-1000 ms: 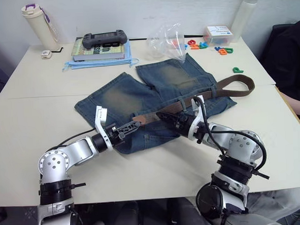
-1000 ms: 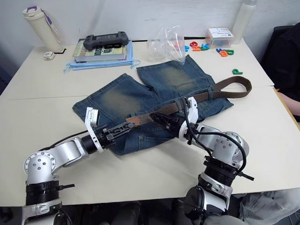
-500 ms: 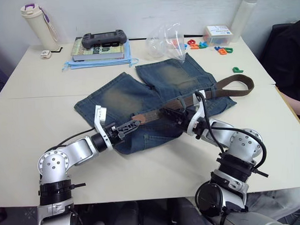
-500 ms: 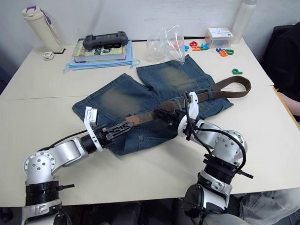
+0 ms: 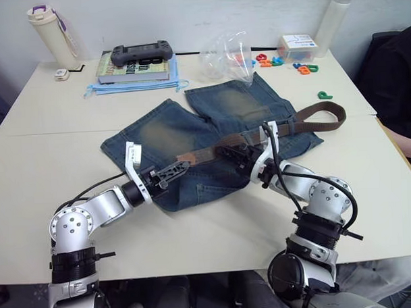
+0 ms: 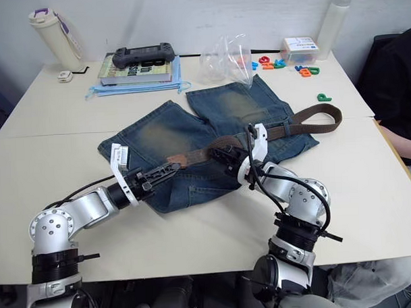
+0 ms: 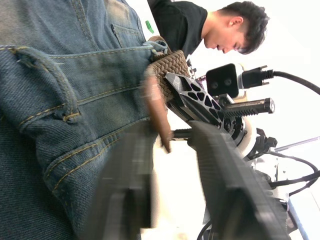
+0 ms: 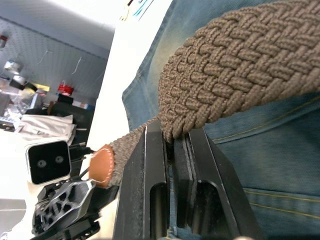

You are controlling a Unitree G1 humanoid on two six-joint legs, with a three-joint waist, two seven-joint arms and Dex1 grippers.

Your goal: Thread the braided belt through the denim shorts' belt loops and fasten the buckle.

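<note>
Braided belt (image 5: 259, 137) pinched by right gripper (image 5: 227, 153) — left gripper (image 5: 173, 170) seemingly parted, empty.

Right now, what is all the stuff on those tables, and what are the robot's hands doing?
denim shorts: one, blue with faded yellowish patches, spread flat mid-table.
braided belt: one, dark brown, along the waistband, far end looped off the shorts' right side.
book: one, far left, on light blue face masks.
game controller: one, dark grey, on the book.
tumbler: one, cream with purple lid, far left corner.
plastic bag: one, clear, behind the shorts.
white bottle: one, far right.
small box: one, white, beside the bottle.
toy letters: several, coloured, far right.
person: one, in black, at the right edge.
right gripper: black, pinching the belt.
left gripper: black, open, at the belt's tan tip.
</note>
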